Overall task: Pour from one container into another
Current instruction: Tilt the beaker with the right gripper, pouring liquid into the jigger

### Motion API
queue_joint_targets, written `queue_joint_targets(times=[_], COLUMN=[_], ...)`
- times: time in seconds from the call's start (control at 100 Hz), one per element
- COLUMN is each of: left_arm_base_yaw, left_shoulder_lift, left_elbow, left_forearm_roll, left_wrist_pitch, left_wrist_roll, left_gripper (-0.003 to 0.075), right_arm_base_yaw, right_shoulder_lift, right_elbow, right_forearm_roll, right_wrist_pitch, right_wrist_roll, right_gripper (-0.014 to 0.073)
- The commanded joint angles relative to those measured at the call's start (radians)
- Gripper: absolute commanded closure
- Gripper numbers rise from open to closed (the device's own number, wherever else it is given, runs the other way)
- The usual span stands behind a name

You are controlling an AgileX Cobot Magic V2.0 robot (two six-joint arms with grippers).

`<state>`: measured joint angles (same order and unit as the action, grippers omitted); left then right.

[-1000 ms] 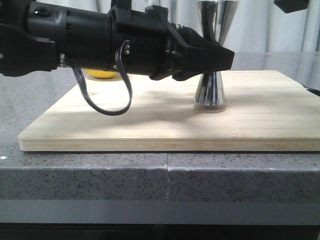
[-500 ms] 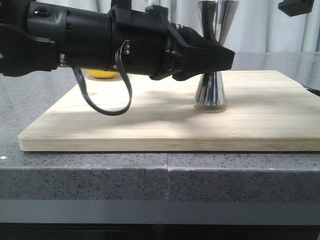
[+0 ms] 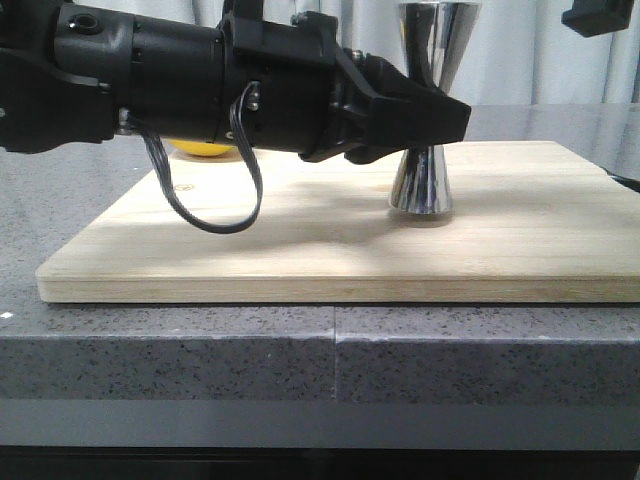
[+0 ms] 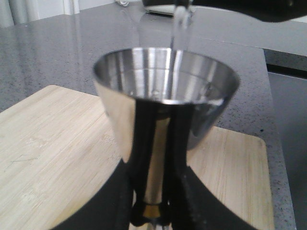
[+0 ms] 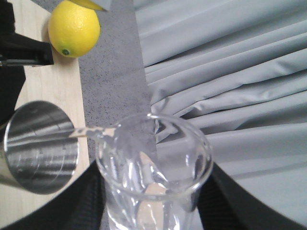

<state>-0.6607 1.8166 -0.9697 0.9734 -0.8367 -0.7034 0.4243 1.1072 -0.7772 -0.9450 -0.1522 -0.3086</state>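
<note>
Fingers [image 5: 153,211] of right arm clenched on clear glass beaker [image 5: 153,165], left fingers [image 4: 156,191] on hourglass steel jigger [image 4: 165,96].

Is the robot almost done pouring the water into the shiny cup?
Done: left end effector holds the jigger at its waist; right end effector holds the beaker tipped over it. Now: a thin stream falls in. Left: finishing; how full can't be told.

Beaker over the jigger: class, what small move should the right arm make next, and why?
Probably hold the tilt steady and let the pour run. The right gripper has the beaker tipped, and a thin stream is falling into the jigger, which the left gripper steadies on the wooden board. The cup looks far from full.
</note>
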Motion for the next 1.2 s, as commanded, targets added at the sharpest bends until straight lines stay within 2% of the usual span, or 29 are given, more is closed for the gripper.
queue_joint_targets(times=[0.0, 1.19], left_arm_base_yaw=[-0.002, -0.002], left_shoulder_lift=[-0.057, -0.057], left_elbow=[-0.024, -0.024], left_forearm_roll=[-0.038, -0.017], left_wrist_pitch=[-0.075, -0.088], left_wrist_roll=[-0.008, -0.008], left_gripper=[0.0741, 0.0741], right_arm_base_yaw=[0.004, 0.004], right_shoulder_lift=[-0.025, -0.025], right_elbow=[-0.037, -0.037], right_forearm_roll=[-0.010, -0.148], right_wrist_pitch=[-0.044, -0.012], right_wrist_roll=[-0.008, -0.008], right_gripper=[0.0344, 0.0344])
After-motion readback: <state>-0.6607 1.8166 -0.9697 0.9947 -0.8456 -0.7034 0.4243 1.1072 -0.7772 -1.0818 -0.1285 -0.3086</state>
